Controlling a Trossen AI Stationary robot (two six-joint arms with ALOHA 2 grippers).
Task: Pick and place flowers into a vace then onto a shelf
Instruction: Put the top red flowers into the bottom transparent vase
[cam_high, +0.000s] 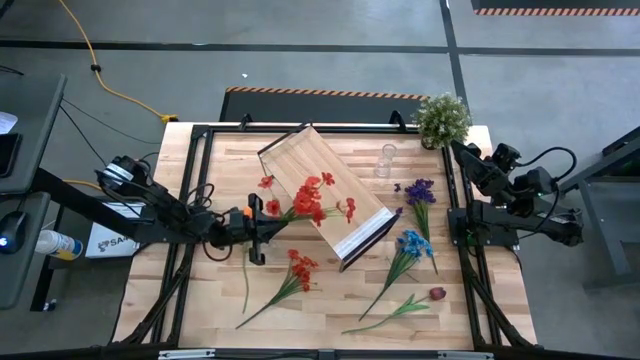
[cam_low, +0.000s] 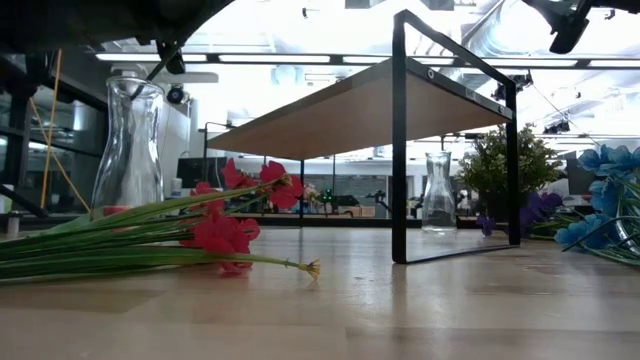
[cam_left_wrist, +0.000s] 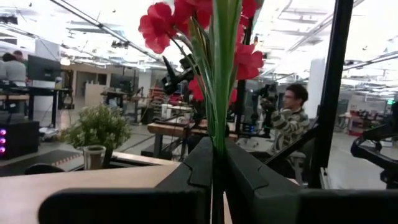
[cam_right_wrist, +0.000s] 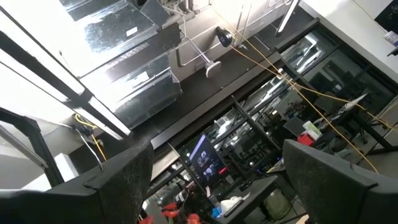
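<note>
My left gripper (cam_high: 256, 226) is left of the shelf and shut on a bunch of red flowers (cam_high: 312, 200). Their blooms (cam_left_wrist: 163, 25) reach out over the tilted light-wood shelf (cam_high: 300, 160) with its black frame. A clear vase (cam_high: 385, 160) stands upright beyond the shelf. Orange-red flowers (cam_high: 299, 270), purple flowers (cam_high: 419, 191), blue flowers (cam_high: 410, 245) and a dark red flower (cam_high: 437, 293) lie on the table. My right gripper (cam_right_wrist: 214, 155) is open at the table's right side, tipped up toward the ceiling with nothing between its fingers. My left gripper pinches the green stems (cam_left_wrist: 217, 134) of the red flowers between its two fingers, below the blooms. The fingers come from the table's left, slanting a little upward, and lie across the stems. The blooms stand out beyond the fingertips, above the shelf.
A bushy potted plant (cam_high: 441, 118) stands at the far right corner. In the low view a second glass vase (cam_low: 130, 140) stands at the left, behind the lying stems. The shelf's black frame (cam_low: 400, 140) stands upright mid-table. People sit in the room beyond.
</note>
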